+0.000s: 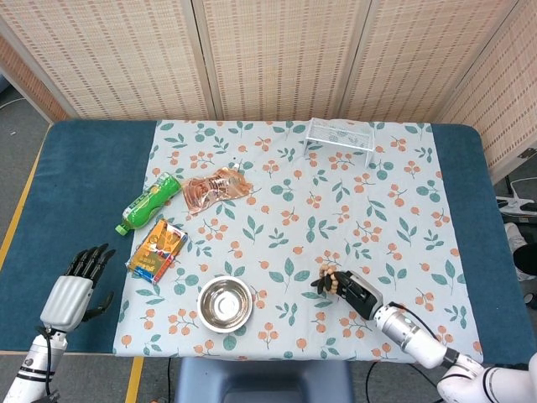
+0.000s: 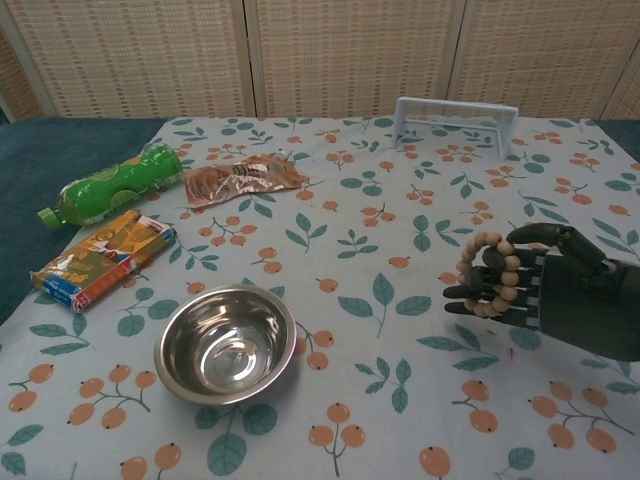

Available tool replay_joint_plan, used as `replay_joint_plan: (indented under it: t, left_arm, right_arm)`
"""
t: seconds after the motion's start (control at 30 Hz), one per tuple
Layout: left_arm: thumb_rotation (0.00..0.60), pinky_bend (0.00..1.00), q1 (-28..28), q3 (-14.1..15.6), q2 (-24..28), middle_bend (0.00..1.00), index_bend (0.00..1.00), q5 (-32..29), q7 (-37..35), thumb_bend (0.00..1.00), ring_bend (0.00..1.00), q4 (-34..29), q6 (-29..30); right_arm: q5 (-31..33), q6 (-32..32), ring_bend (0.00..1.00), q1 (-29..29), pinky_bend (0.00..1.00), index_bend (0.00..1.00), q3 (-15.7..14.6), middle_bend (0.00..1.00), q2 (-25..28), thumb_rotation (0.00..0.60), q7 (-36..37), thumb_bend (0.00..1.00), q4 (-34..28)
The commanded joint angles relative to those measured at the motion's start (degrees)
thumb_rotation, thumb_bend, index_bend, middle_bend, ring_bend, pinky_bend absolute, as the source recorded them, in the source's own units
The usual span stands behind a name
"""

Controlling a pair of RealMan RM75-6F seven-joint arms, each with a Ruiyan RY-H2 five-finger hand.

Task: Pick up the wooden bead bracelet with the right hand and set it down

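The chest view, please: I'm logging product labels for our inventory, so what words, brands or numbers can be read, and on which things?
No text can be read in either view.
Green bottle: label too blurred to read.
Orange packet: colourful print, lettering too small to make out.
Clear snack pouch: no legible print.
Steel bowl, white wire rack, wooden bead bracelet in the right hand: no markings seen.

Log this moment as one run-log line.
right hand: holds wooden bead bracelet above tablecloth | left hand: idle, holds nothing | steel bowl: untouched
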Motion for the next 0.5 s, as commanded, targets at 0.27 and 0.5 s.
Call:
replay_joint_plan:
  t: [0.27, 0.5]
  left_arm:
    - [0.600, 0.10, 0.02, 0.01, -0.01, 0.00, 0.00, 0.12, 0.09, 0.43, 0.00, -0.07, 0.16]
    - [0.600, 0.10, 0.01, 0.03, 0.06, 0.00, 0.00, 0.22, -0.11, 0.44, 0.00, -0.11, 0.21]
  right_arm:
    - [-0.94, 0.87, 0.27, 0.31, 0.14, 0.55, -0.42, 0.52, 0.00, 0.427, 1.18, 1.00, 0.14]
    - [-1.27, 1.71, 0.24, 0.37, 0.14, 0.49, -0.53, 0.52, 0.00, 0.511, 1.14, 1.00, 0.20]
